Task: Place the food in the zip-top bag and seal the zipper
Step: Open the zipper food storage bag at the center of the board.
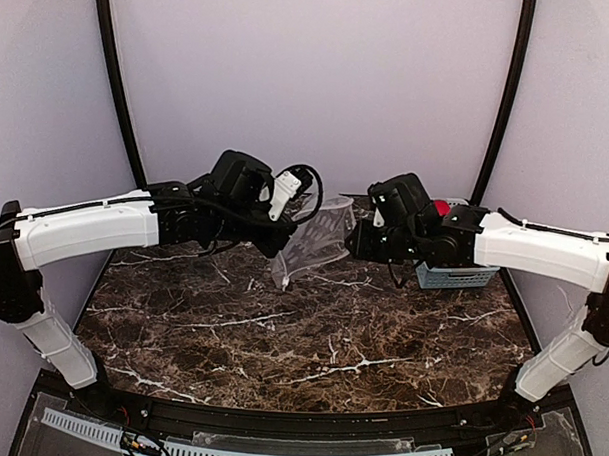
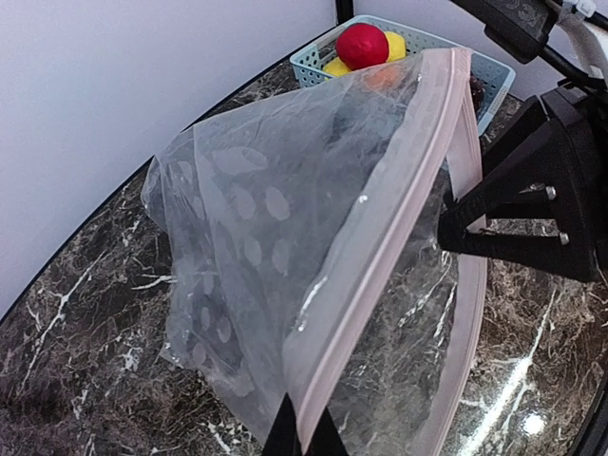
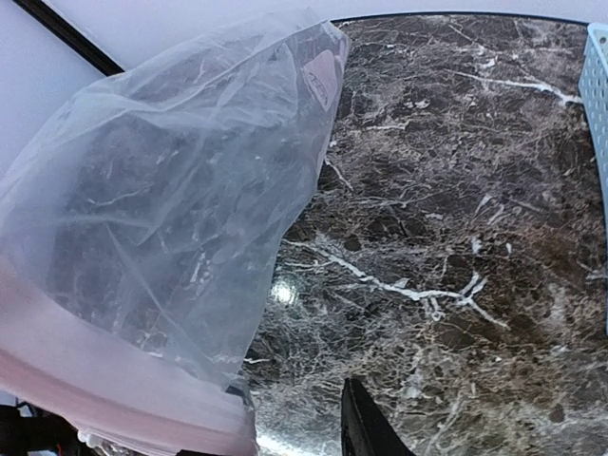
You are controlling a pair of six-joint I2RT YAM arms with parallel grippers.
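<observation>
Two arms meet at the zip-top bag (image 1: 319, 244), which hangs in the air just left of the basket (image 1: 458, 276), above the table (image 1: 310, 358). The left gripper (image 2: 304, 435) is clenched on the zipper (image 2: 380, 256) at the end farthest from the basket. From there the strip's long axis climbs toward the basket. The right gripper (image 1: 362, 233) sits at the basket-side end of the mouth. One finger (image 3: 366, 432) stands apart from the strip and the other is hidden under plastic, so we cannot tell whether it grips.

The food (image 1: 440, 207) lies in the basket, a red apple (image 2: 362, 45) and yellow pieces (image 2: 395, 44) showing, just behind the right gripper. We judge the right arm the nearer one for fetching.

The bag is thin, clear, crinkled film with pale oval dots. The zipper is a stiffer whitish-pink band. The basket is rigid light-blue slats, the fruit smooth and rounded, and the table glossy veined dark stone.
</observation>
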